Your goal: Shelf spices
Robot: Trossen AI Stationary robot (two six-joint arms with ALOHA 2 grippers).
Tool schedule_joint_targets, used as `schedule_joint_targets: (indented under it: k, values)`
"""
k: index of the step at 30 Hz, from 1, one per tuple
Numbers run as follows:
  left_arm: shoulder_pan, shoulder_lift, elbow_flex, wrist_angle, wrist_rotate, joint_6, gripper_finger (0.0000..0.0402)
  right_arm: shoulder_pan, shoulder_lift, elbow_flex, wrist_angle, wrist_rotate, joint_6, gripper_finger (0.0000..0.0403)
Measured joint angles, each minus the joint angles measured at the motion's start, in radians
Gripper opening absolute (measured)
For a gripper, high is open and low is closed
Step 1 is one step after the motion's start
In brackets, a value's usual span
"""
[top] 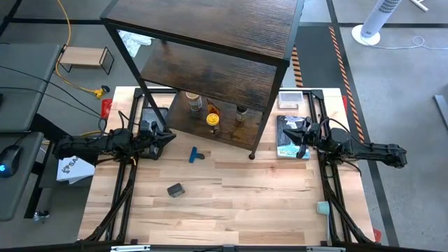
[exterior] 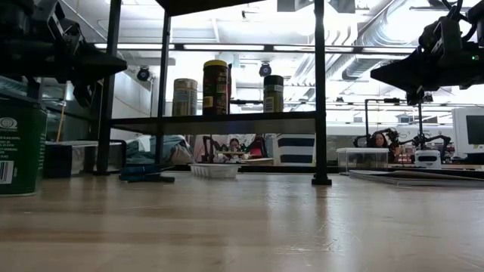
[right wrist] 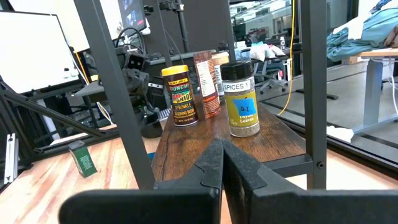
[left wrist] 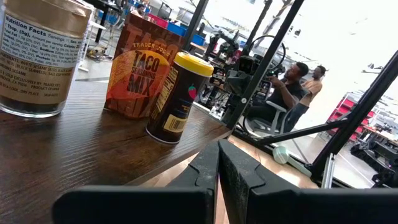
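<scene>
- On the shelf's [top: 210, 70] lowest board stand four of the spices, all upright with their long axes vertical: a tan-lidded jar [top: 194, 102], a reddish packet [top: 212, 108], a yellow-lidded jar [top: 213, 122] and a black-lidded jar [top: 241, 113].
- They sit spread over the board's depth, the yellow-lidded jar near the front edge and the others further back.
- Out in front of the shelf, well apart from it on the table [top: 231, 203], stands the small grey box [top: 175, 190], upright and angled a little; I judge it is the one spice not yet shelved.
- Between that box and the shelf lies a blue plastic piece [top: 195, 155], no part of the job.
- Left of the shelf hangs the left tool [top: 170, 136], fingers pressed together on nothing.
- Right of the shelf hangs the right tool [top: 297, 133], likewise pressed together and empty, above a book [top: 287, 138].
</scene>
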Motion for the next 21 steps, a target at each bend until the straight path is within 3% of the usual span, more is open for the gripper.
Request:
schedule_joint_targets:
  k: [17, 21]
  values:
    - [0.000, 0.000, 0.000, 0.003, -0.001, 0.000, 0.0008, 0.000, 0.000, 0.000, 0.000, 0.000, 0.000, 0.0000]
    - [0.000, 0.000, 0.000, 0.066, -0.006, -0.017, 0.0008, 0.000, 0.000, 0.000, 0.000, 0.000, 0.000, 0.0000]
